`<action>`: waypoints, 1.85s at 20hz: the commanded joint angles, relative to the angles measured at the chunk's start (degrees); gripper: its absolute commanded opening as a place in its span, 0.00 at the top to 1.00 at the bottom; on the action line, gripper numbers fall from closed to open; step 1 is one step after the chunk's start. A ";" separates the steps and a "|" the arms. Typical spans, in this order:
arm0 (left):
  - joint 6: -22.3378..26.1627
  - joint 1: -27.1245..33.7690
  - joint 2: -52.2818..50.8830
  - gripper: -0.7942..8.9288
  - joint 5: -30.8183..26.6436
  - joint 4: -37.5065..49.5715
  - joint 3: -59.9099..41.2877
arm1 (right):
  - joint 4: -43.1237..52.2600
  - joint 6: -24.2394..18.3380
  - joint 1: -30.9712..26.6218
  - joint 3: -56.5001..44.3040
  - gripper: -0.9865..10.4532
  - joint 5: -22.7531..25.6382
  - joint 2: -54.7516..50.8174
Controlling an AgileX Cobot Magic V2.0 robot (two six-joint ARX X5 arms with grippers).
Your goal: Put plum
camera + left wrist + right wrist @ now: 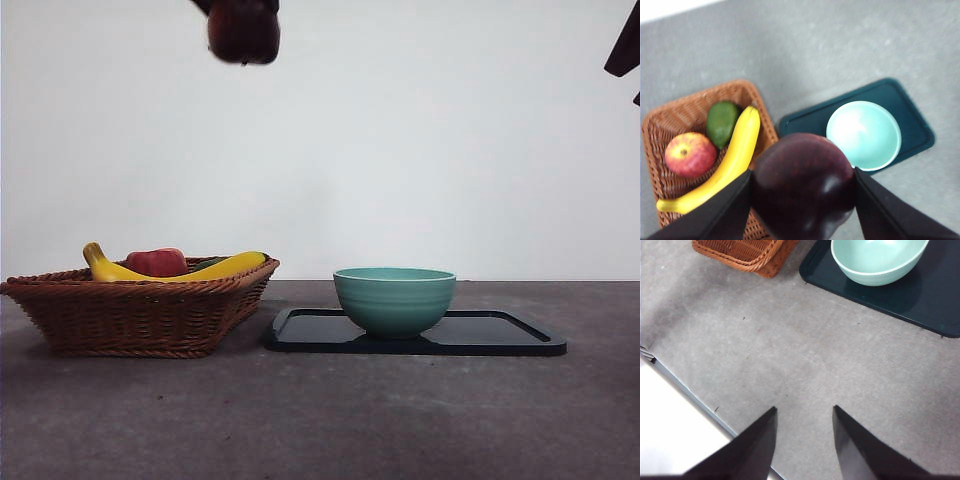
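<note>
The dark maroon plum (802, 187) fills the space between my left gripper's (802, 175) black jaws, which are shut on it. In the front view the plum (243, 32) hangs high above the table, over the basket's right edge, with the left gripper (240, 8) just showing at the top. Below sit the teal bowl (394, 298) and the same teal bowl (863, 134) seen from the left wrist, empty, on a dark tray (500, 335). My right gripper (804, 415) is open over bare table, holding nothing, and shows as a dark tip (625, 50) at the top right.
A wicker basket (130, 310) at the left holds a yellow banana (725, 167), a red apple (690, 154) and a green avocado (721, 122). The dark tray (910, 117) lies right of the basket. The table's edge (690, 395) runs near the right arm.
</note>
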 commanded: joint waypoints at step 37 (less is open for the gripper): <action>1.60 15.91 3.34 0.50 11.32 39.04 -44.81 | 1.44 -0.63 0.31 0.20 0.76 0.02 0.17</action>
